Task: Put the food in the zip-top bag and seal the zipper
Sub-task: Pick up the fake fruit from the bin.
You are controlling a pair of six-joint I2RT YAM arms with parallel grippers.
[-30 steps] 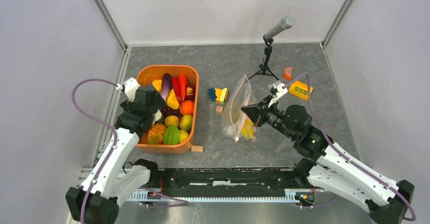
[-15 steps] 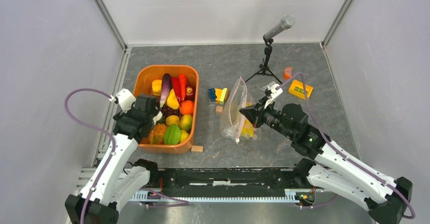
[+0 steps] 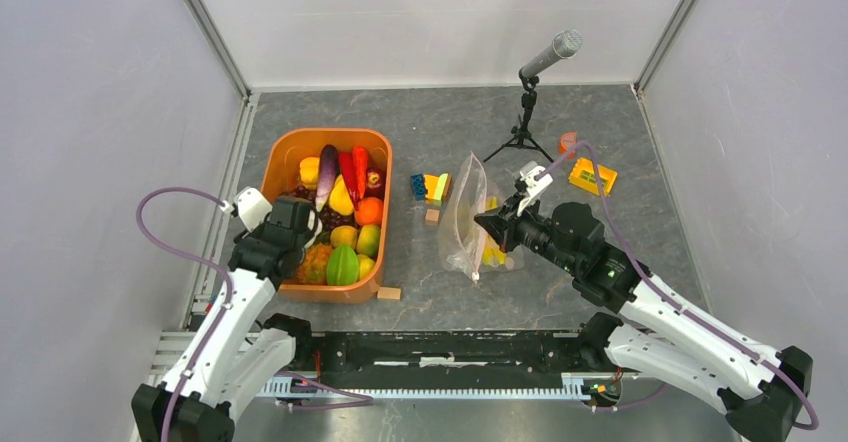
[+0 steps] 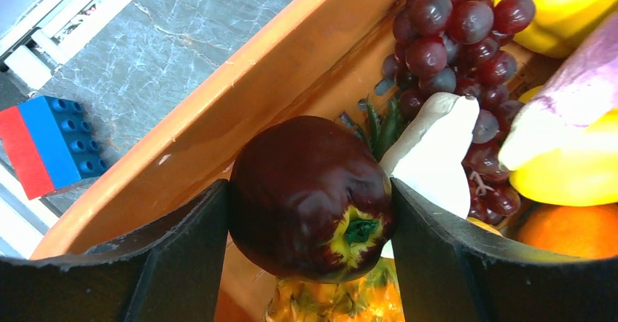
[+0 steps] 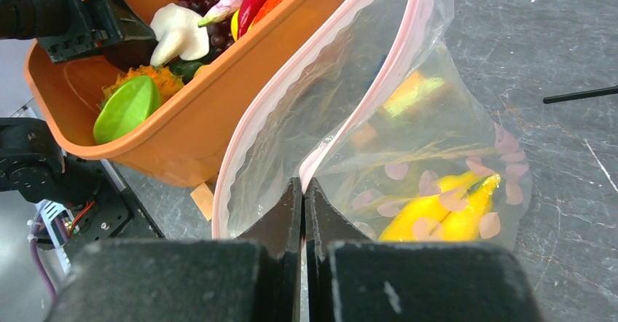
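The food fills an orange tub (image 3: 330, 134): a dark red apple (image 4: 306, 198), purple grapes (image 4: 452, 30), a pineapple (image 4: 328, 304) and other toy fruits and vegetables. My left gripper (image 4: 310, 220) is down in the tub's near left corner (image 3: 300, 227), and both fingers press the sides of the apple. The clear zip-top bag (image 3: 465, 222) stands right of the tub with a yellow banana (image 5: 444, 213) inside. My right gripper (image 5: 302, 183) is shut on the pink zipper strip (image 5: 270, 96) and holds the bag's mouth open. The slider is not visible.
A microphone on a tripod (image 3: 522, 122) stands behind the bag. Coloured building blocks (image 3: 432, 186) lie between tub and bag, with a yellow block (image 3: 592, 175) at the right. A small wooden block (image 3: 389, 293) lies by the tub's near corner. A blue-red block (image 4: 44, 143) lies outside the tub's left wall.
My left gripper has moved toward the near end of the tub, lowered, and closed in on the dark red apple. The right gripper has shifted slightly, still holding the bag.
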